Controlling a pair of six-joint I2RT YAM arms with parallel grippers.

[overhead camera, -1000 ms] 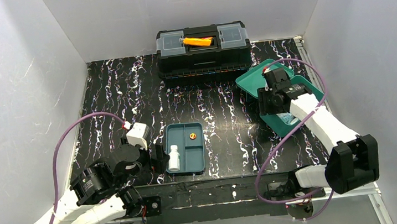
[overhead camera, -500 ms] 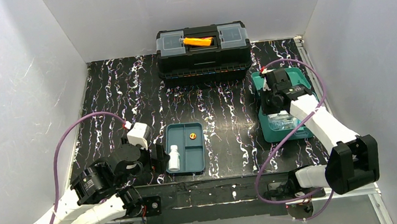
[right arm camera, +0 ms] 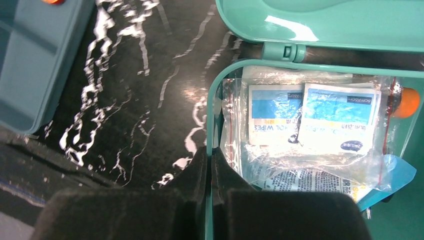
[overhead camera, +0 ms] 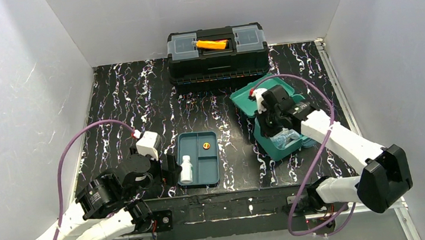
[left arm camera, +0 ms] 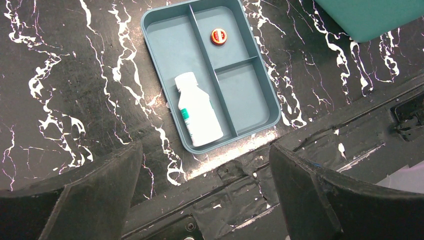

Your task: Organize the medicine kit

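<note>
The medicine kit (overhead camera: 268, 148) sits open on the right half of the table (overhead camera: 124, 99), its lid (right arm camera: 325, 20) thrown back toward the black toolbox (overhead camera: 217, 51). The right end effector (right arm camera: 210, 155) is pinched shut on the kit's left wall, with the thin teal rim caught between its fingers, a hold that looks meant for dragging or steadying the box rather than picking from it. Inside lies a clear bag (right arm camera: 280, 165) of wipe sachets (right arm camera: 310, 115). An orange object (right arm camera: 407, 102) at the far end is half cut off and I cannot name it. The inner tray (left arm camera: 170, 45) lies apart, nearer the left arm, with a white bottle (left arm camera: 197, 112) in its long compartment and a small red-orange disc (left arm camera: 218, 35) in another. The left end effector (left arm camera: 205, 150) hovers spread wide above the tray's near edge, holding nothing
</note>
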